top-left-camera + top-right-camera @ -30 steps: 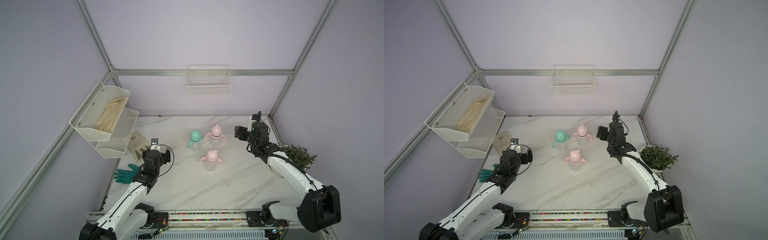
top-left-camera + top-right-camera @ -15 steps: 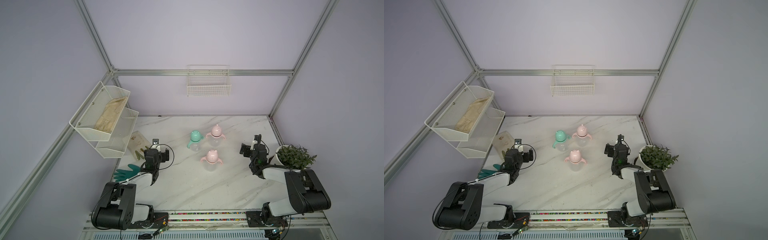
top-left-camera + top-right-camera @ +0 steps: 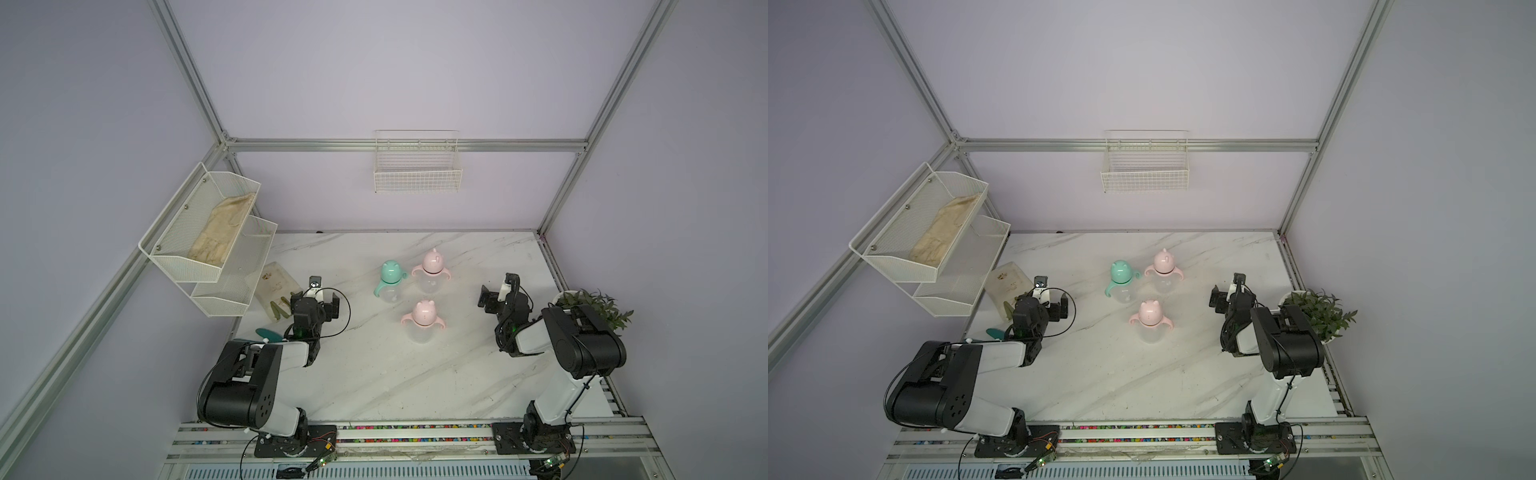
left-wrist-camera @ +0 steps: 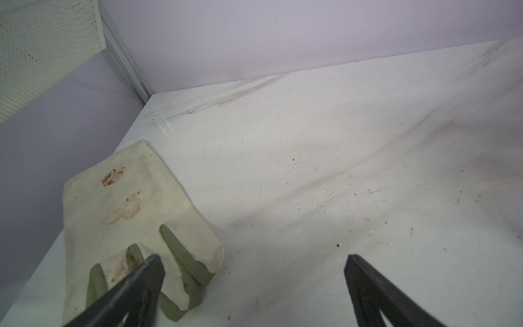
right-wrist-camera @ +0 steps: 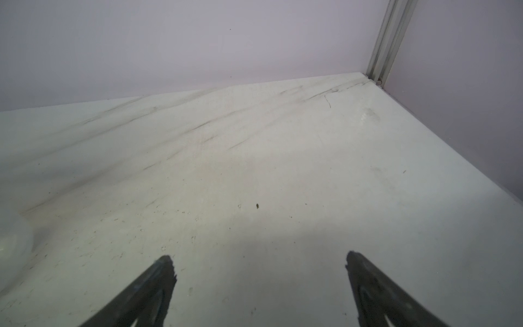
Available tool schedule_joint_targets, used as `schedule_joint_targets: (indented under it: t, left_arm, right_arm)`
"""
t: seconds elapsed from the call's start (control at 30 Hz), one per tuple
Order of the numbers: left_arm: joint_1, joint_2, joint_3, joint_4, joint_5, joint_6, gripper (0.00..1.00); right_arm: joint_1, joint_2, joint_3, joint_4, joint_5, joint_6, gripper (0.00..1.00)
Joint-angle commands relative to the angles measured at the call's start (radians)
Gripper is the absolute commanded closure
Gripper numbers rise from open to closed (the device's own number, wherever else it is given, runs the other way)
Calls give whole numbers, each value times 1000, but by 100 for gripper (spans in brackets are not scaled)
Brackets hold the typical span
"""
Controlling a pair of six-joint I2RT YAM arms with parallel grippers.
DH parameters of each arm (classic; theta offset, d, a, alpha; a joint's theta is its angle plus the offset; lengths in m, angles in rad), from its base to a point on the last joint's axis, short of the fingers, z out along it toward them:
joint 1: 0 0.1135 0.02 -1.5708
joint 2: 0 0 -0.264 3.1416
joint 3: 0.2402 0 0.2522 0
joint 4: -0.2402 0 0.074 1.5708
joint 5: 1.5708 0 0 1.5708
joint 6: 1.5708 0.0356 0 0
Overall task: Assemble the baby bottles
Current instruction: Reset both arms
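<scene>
Three baby bottles stand upright and capped mid-table in both top views: a mint one (image 3: 390,278) (image 3: 1122,280), a pink one (image 3: 432,268) (image 3: 1163,270) behind it, and a pink one (image 3: 423,320) (image 3: 1149,318) nearer the front. My left gripper (image 3: 316,300) (image 3: 1044,301) (image 4: 253,263) hovers open at the table's left, well away from them, with nothing between its fingers. My right gripper (image 3: 496,291) (image 3: 1227,291) (image 5: 259,260) is open over bare marble right of the bottles. A blurred clear rounded shape (image 5: 14,240) shows at the edge of the right wrist view.
A cream glove with green fingertips (image 4: 135,215) (image 3: 278,289) lies by my left gripper, a teal glove (image 3: 266,333) beside the left arm. A potted plant (image 3: 590,307) stands at the right edge. A white two-tier rack (image 3: 208,249) hangs left, a wire basket (image 3: 417,174) on the back wall.
Both arms have lowered their grippers toward the table. The right gripper drew away from the back pink bottle, down to the right side. The bottles have not moved.
</scene>
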Motion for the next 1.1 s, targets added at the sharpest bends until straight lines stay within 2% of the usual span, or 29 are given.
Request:
schedule_joint_targets:
  t: [0.0, 0.2, 0.3, 0.5, 0.63, 1.07]
  left_arm:
    - [9, -29, -7, 69, 12, 18, 0]
    - [9, -120, -10, -16, 41, -4, 0]
    - [24, -84, -60, 144, 11, -3, 0]
    - [73, 101, -78, 341, 33, -34, 0]
    - [120, 84, -21, 195, 53, -99, 0]
    - [121, 83, -28, 203, 57, -103, 0]
  right_arm:
    - [-6, -8, 9, 76, -2, -9, 3]
    - [-5, -9, 9, 80, -1, -12, 3]
    - [-5, -9, 9, 79, -1, -13, 3]
    - [-5, -9, 8, 80, 0, -12, 3]
    - [-5, -10, 9, 81, 0, -13, 3]
    - [-6, -9, 9, 78, -1, -12, 3]
